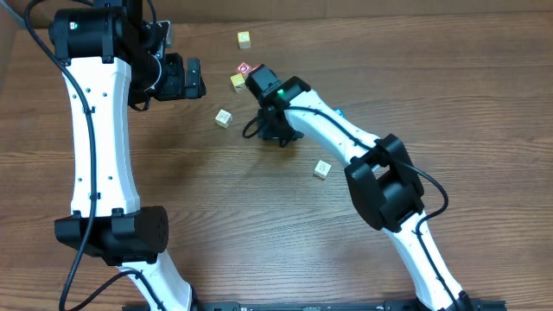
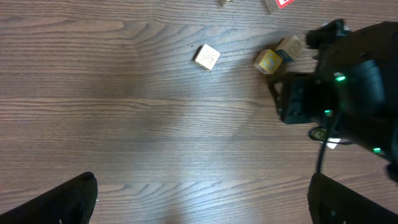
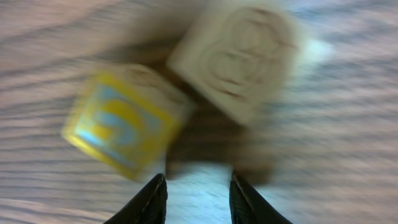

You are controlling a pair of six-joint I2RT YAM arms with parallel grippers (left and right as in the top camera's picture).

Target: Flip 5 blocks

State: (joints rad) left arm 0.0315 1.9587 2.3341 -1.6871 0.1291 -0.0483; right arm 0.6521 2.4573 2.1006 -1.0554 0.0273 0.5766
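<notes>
Fingertips point(image 3: 152, 200) of the right pincer point(image 3: 198, 198) sit at the bottom edge of the right wrist view, a narrow gap apart. A pale patch shows between them. The view is blurred, so I cannot tell whether that patch is a gripped block or bare table, and I record the pincer as part closed with its hold undetermined. Just beyond the tips lie a yellow block point(image 3: 121, 121) with a blue letter on its face and a cream block point(image 3: 239, 56) with an embossed face up. Both are tilted relative to the pincer, and their corners appear to touch. I judge the pincer is held low and close over this pair because one of them is the piece being worked. From overhead, a red-faced cube point(image 1: 244, 68) sits just beyond the pair. A second cream block point(image 1: 224, 117) rests alone on the table point(image 1: 173, 173) to the left, and a third cream block point(image 1: 321, 169) lies nearer the robot beside the right arm, well apart from the others. The left pincer point(image 2: 202, 186) hangs above bare wood with its fingers spread as wide as they go, holding nothing. I take it to be parked clear so the right arm has room. No container is in view; every block visible lies loose on the table. I cannot determine from these views which blocks are already turned.
</notes>
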